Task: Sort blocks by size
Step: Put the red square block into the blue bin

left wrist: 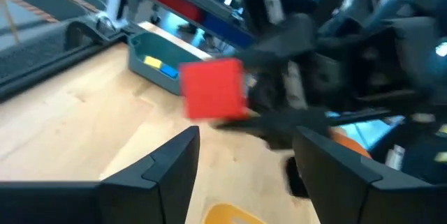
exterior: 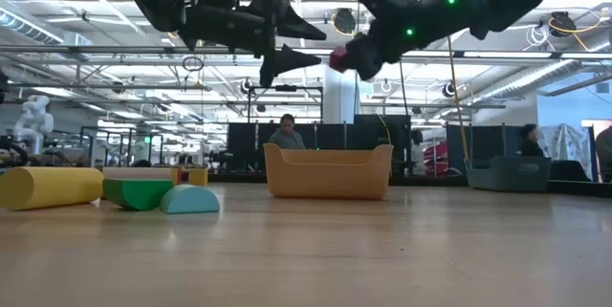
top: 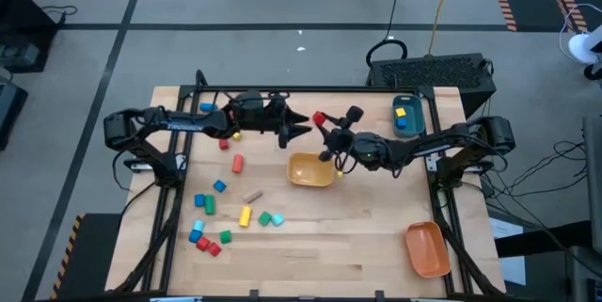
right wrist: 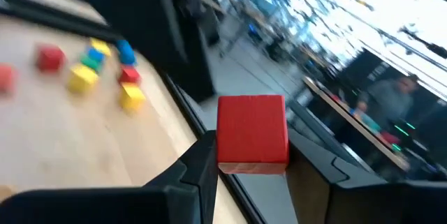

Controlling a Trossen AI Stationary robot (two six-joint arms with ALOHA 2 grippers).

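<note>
My right gripper (top: pixel 324 125) is shut on a red cube (top: pixel 319 119), held high above the table just beyond the yellow bin (top: pixel 310 172). The cube also shows in the right wrist view (right wrist: pixel 251 130) and the low view (exterior: pixel 339 56). My left gripper (top: pixel 299 131) is open and empty. It points toward the table's right edge at the cube (left wrist: pixel 213 88), which hangs just past its fingertips. Other blocks (top: pixel 221 213) in red, blue, green, yellow and tan lie scattered on the table's left half. My right gripper pinches the red cube between its two fingers by two opposite sides (right wrist: pixel 227 151), at the fingers' free ends. The fingers reach in from the table's right side, slanting toward the far left. The cube is lifted clear, high above the table.
A teal bin (top: pixel 406 116) at the far right holds a yellow and a blue block. An orange bin (top: pixel 426 248) stands at the near right. The two grippers are close together above the table's middle. People show in the room behind (exterior: pixel 285 133).
</note>
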